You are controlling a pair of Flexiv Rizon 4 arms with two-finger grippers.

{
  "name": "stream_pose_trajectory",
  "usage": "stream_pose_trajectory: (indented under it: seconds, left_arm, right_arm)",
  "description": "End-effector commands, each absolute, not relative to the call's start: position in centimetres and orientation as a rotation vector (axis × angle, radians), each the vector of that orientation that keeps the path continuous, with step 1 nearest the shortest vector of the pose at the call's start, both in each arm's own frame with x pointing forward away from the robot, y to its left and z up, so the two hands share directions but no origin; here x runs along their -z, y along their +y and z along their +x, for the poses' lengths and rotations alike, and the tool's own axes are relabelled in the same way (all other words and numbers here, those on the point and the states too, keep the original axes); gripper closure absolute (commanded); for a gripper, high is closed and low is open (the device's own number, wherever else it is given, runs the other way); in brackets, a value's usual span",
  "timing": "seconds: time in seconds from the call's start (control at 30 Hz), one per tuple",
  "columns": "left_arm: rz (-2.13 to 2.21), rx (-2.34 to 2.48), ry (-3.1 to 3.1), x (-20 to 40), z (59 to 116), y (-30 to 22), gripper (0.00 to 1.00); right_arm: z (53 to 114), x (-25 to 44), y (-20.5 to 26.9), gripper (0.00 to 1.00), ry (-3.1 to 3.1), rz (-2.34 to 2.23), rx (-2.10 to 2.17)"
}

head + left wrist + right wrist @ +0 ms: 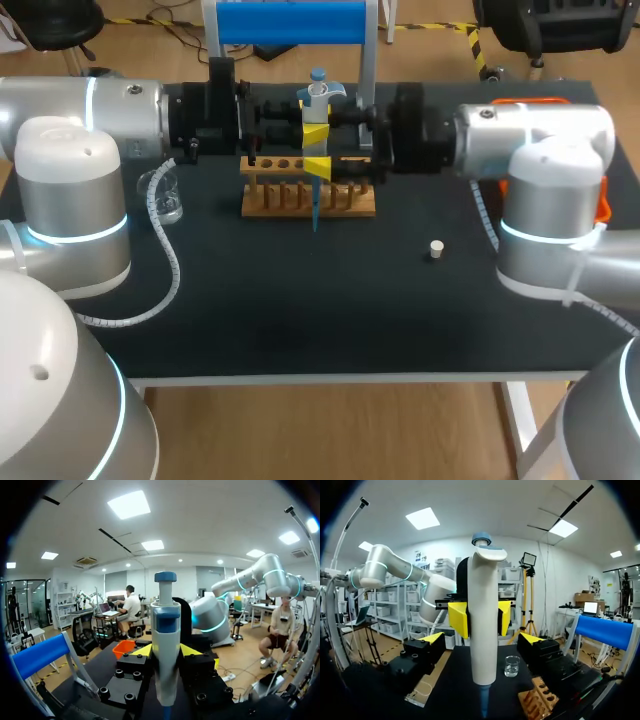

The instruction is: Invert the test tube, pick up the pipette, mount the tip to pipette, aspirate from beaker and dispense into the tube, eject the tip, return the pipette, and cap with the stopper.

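Pipette (317, 105) stands upright; beaker (165, 195) lies on the left claw (166, 651) side.
Left claw clamps the pipette; right claw (481, 638) is open around it.

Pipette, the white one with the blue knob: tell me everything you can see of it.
The white plastic pipette, blue plunger knob on top, hooked finger rest, narrow blue lower end, stands upright above the wooden rack. The left gripper clamps its body from two sides with yellow tips; the right gripper stands open around it, apart.
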State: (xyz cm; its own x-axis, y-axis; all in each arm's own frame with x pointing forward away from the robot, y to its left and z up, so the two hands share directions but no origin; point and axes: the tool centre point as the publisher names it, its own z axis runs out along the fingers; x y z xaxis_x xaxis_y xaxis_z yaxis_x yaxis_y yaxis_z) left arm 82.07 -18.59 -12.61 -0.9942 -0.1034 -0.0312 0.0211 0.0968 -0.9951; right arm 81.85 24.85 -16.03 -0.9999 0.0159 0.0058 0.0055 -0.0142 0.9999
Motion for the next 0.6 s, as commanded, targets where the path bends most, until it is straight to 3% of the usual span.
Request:
stream_pose_trajectory:
  seconds: [0.03, 0.1, 0.2, 0.27, 0.33, 0.37, 0.47, 0.6]
  left_arm:
    - [-0.087, 2.049, 2.254, 12.59, 82.07, -18.65, 1.00]
    - [-0.087, 2.049, 2.254, 12.59, 82.07, -18.65, 1.00]
    - [-0.087, 2.049, 2.254, 12.59, 82.07, -18.65, 1.00]
    - [-0.087, 2.049, 2.254, 12.59, 82.07, -18.65, 1.00]
    - [-0.087, 2.049, 2.254, 12.59, 82.07, -18.65, 1.00]
    - [-0.087, 2.049, 2.254, 12.59, 82.07, -18.65, 1.00]
    - [-0.087, 2.049, 2.254, 12.59, 82.07, -18.65, 1.00]
    - [-0.087, 2.049, 2.254, 12.59, 82.07, -18.65, 1.00]
  right_arm:
    - [81.88, 16.16, 25.28, 0.21, 2.199, 0.039, -2.225]
    - [81.91, 16.18, 25.36, 0.21, 2.196, 0.047, -2.225]
    - [81.93, 16.21, 25.49, 0.33, 2.190, 0.053, -2.223]
    - [81.93, 16.23, 25.54, 0.29, 2.183, 0.059, -2.224]
    - [81.94, 16.25, 25.59, 0.15, 2.177, 0.067, -2.220]
    - [81.95, 16.24, 25.60, 0.17, 2.175, 0.068, -2.222]
    - [82.00, 16.23, 25.63, 0.53, 2.167, 0.076, -2.222]
    - [82.07, 16.21, 25.65, 0.56, 2.164, 0.086, -2.222]
